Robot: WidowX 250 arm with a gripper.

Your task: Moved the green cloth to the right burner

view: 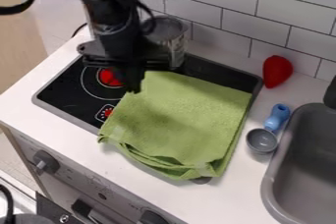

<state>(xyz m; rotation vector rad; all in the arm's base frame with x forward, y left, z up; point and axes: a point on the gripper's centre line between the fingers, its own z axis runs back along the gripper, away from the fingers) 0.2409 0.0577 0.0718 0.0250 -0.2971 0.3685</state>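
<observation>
The black gripper (134,83) hangs over the stove at the upper left corner of the green cloth; whether it touches the cloth I cannot tell. Spread over the right part of the black stovetop, the green cloth (187,117) has folded layers along its front edge, which hangs past the stove's front rim. Whatever burner lies beneath it is hidden. The stove (62,90) shows its left burner (110,77), with a red centre, partly behind the gripper.
Behind the gripper, a metal can (172,41) stands near the tiled wall. To the right are a red object (277,70), a grey scoop with a blue handle (262,140) and the grey sink (308,164). Knobs (46,161) line the stove's front.
</observation>
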